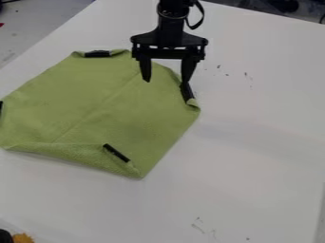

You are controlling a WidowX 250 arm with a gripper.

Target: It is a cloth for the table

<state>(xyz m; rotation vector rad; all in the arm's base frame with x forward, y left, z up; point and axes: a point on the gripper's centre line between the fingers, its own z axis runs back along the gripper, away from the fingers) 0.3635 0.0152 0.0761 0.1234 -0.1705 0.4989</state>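
Observation:
The gripper (166, 80) hangs over the upper right part of the green cloth (108, 104), its two fingers spread apart with nothing between them. Its right finger ends close to a black clip (186, 91) on the cloth's right edge; whether they touch I cannot tell. The cloth lies mostly flat on the white table (254, 142), with its lower edge folded over. Other black clips sit at its top edge (98, 54), on the lower folded corner (117, 153) and at the far left.
Small dark marks dot the table right of the gripper and near the bottom. An orange-yellow object (23, 238) and a black item (5, 236) are at the bottom left corner. The table's edge runs along the upper left, with dark items behind the top right edge.

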